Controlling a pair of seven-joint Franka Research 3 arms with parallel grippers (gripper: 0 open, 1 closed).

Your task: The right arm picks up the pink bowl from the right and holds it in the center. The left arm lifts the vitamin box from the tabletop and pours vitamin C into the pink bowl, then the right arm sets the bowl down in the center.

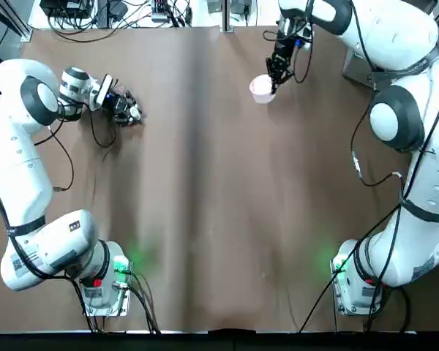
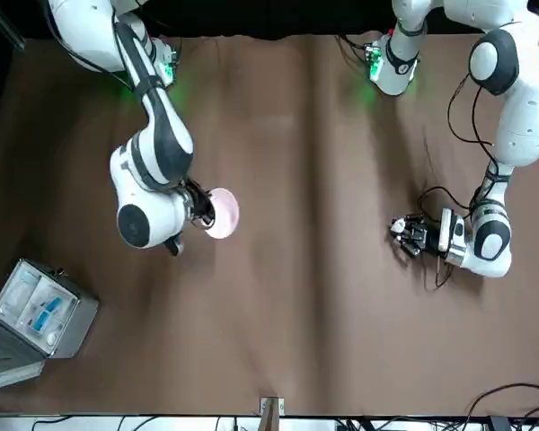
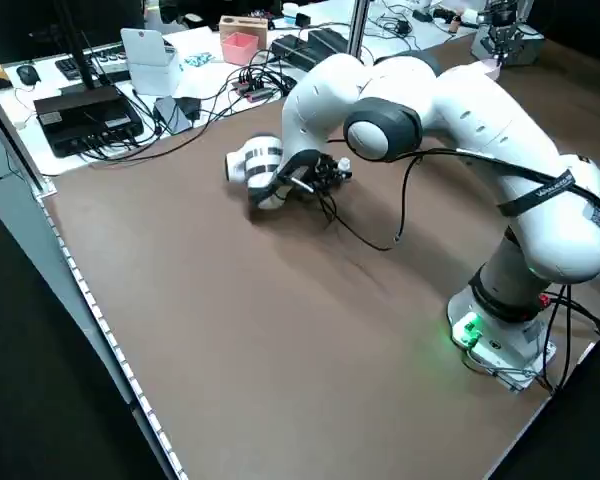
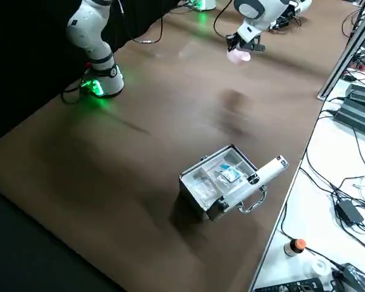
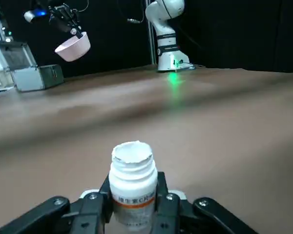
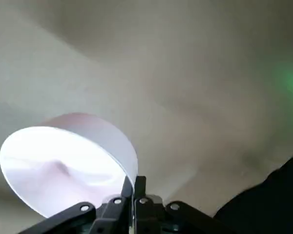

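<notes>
Table is the landmark, brown w/ a dark streak down the middle; right arm reaches over its far right part, left arm bends low over its far left part; grey case lies open near the table's far right corner, well apart from both.

Right gripper is pinched tight on the bowl's rim, fingers closed w/ only the thin wall between them; pink bowl hangs clear above the table, tilted, far side and right of the streak, so not centred yet.

Left gripper sits low at the table's far left; its fingers are up against both sides of the vitamin bottle, which stands upright on the table, cap off or top open, can't tell which; grip looks closed on it, bottle not lifted yet.

Step in hand, I'd judge: bowl carry to centre, w/ bottle grasp ready. Next calls for levelling the bowl over the streak and holding steady; then left arm lifts the bottle, brings it above the bowl, tips slowly so tablets land inside.
</notes>
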